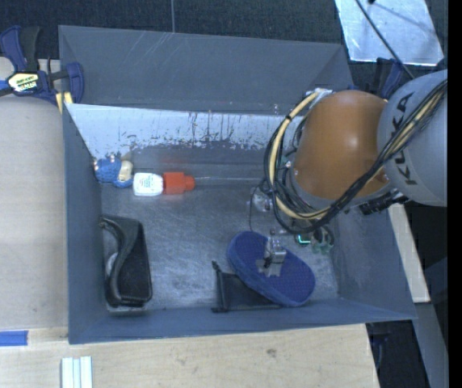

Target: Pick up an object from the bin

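Gripper (275, 259) sits low in the near right part of the bin, directly over a dark blue oval pad. From my feed I cannot tell whether it is released or clenched, nor whether it touches the pad. Above it, the arm's orange cover (340, 144) and looped cables (283, 180) hide much of the bin's right side.

Grey metal bin (215, 71): sloped walls, scuffed floor.

Dark blue oval pad (297, 283): lies flat by the near wall, right of centre, under the gripper. I note it as the largest loose item.

Black case (132, 267): long, lies along the left wall toward the near left corner, well apart from the gripper.

Black wedge-shaped piece (233, 292): at the near wall, against the pad's left end.

White block (148, 184): by the back wall, left side. Orange piece (179, 183) is just beside it on the right. Small blue and yellow item (114, 170) is just beside it on the left, nearest the far left corner.
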{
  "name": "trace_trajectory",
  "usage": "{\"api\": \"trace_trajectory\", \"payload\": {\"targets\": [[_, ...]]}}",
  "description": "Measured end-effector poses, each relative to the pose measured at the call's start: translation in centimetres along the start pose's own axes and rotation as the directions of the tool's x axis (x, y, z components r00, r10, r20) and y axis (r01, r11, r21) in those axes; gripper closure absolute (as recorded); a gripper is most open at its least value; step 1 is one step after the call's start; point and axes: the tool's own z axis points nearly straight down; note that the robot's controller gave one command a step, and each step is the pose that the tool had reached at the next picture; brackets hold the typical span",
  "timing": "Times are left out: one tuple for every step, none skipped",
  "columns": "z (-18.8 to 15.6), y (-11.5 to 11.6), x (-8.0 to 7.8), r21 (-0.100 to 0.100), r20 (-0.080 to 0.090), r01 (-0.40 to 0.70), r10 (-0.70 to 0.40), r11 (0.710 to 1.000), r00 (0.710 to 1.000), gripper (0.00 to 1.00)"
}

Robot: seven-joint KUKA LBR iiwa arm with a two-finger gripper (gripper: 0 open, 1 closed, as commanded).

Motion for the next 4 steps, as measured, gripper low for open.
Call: {"api": "trace_trajectory", "payload": {"targets": [[9.5, -0.2, 1.0, 0.000, 0.010, 0.108, -0.108, 0.994, 0.994, 0.00], [8.9, -0.1, 0.7, 0.000, 0.018, 0.106, -0.106, 0.994, 0.994, 1.00], [1.5, -2.1, 2.0, 0.007, 0.009, 0.658, -0.658, 0.753, 0.753, 1.00], [-5.1, -2.3, 1.3, 0.010, 0.012, 0.684, -0.684, 0.729, 0.729, 1.00]]}}
